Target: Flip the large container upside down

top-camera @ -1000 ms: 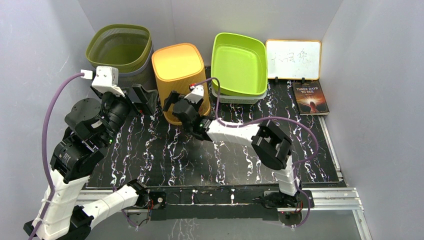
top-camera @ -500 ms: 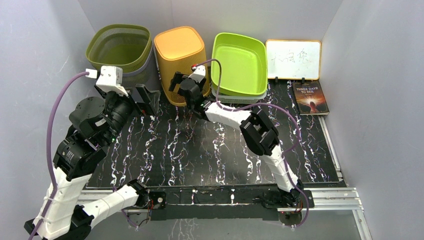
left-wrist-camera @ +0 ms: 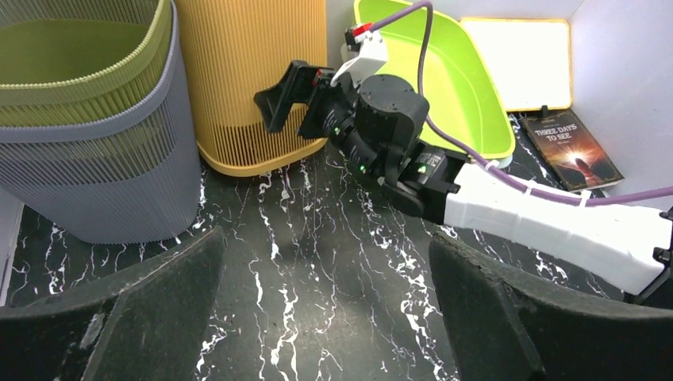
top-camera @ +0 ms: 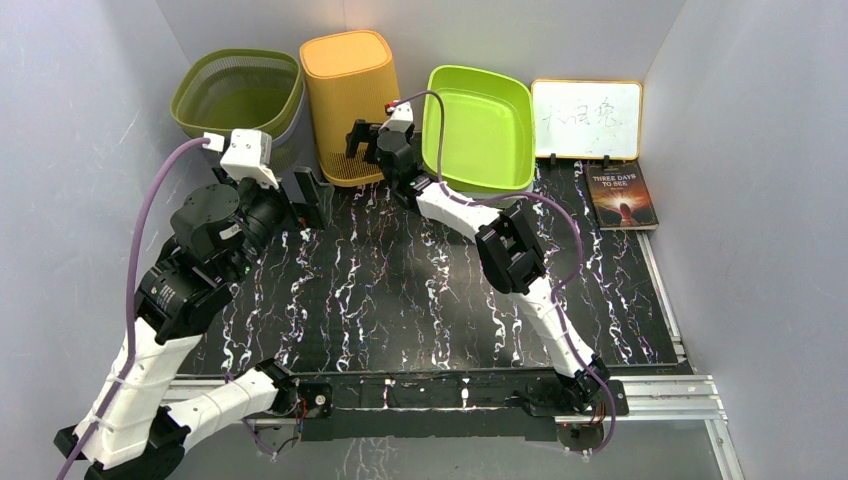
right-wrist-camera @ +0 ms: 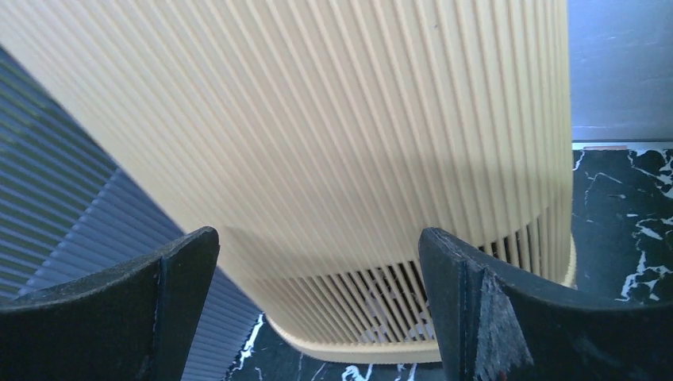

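I'm seeing a lime tub [top-camera: 478, 128] tilting up at the back of the black marbled counter [top-camera: 400, 300]. Right of the tub, a whiteboard [top-camera: 586, 118] is standing and a book [top-camera: 621, 196] is lying flat. Well left of the tub, an olive basket [top-camera: 237, 98] is sitting nested in a grey basket [left-wrist-camera: 95, 175].

The bin [top-camera: 350, 100] is matte orange plastic, finely ribbed all over and slotted low down. Left of it, the baskets [top-camera: 238, 95] look like ribbed plastic too, just duller. Right of it, the tub [top-camera: 478, 125] is smooth, shiny lime plastic. The tabletop [top-camera: 400, 290] is a black marble-look sheet with a slight sheen. The left gripper [left-wrist-camera: 325, 242] has matte black, grainy pads [left-wrist-camera: 508, 317].
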Motion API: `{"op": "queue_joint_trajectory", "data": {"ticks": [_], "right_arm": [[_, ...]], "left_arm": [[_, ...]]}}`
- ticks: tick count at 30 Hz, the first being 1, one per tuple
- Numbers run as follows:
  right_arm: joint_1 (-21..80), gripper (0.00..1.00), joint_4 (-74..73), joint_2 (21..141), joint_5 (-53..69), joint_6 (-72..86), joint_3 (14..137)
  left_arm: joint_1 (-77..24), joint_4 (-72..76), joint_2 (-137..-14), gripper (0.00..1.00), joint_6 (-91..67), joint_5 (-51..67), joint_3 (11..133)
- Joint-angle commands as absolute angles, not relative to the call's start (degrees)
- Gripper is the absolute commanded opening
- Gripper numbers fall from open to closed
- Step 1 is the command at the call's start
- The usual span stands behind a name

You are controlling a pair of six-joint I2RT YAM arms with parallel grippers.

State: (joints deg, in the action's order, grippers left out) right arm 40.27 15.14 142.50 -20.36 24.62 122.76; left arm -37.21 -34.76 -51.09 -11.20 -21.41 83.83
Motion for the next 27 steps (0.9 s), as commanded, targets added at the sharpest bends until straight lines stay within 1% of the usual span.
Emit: {"op": "queue_joint_trajectory", "data": {"ticks": [1, 7, 13, 19, 21, 26, 27], "right_arm": [[36.6, 0.98, 16.2, 143.2, -15.6, 22.4, 125.8], [36.7, 0.98, 22.2, 131.8, -13.4, 23.3, 108.4], [37.7, 0.98, 24.8, 122.4, -14.6, 21.0, 95.5], [39.3, 0.98, 25.7, 111.2, -15.5, 19.9, 83.3], [40.2, 0.98, 25.2, 107.7, -15.3, 18.9, 80.6], [41.3, 0.98, 18.3, 99.5, -12.8, 18.4, 77.6], [41.4, 0.98, 17.5, 97.3, -12.7, 18.6, 76.2]], "left_arm": [[-37.2, -33.2, -51.7, 0.98, -10.1, -22.6, 83.7], [-37.2, -31.8, -52.3, 0.98, -9.8, -23.1, 83.8], [-37.2, -31.3, -53.1, 0.98, -9.7, -23.2, 81.8], [-37.1, -31.6, -56.4, 0.98, -7.7, -26.5, 84.2], [-37.2, -31.5, -58.2, 0.98, -5.6, -29.3, 85.6], [-37.1, -29.3, -64.6, 0.98, 1.9, -34.8, 90.9], [-37.1, -28.6, -66.2, 0.96, 3.9, -35.6, 92.7]]}}
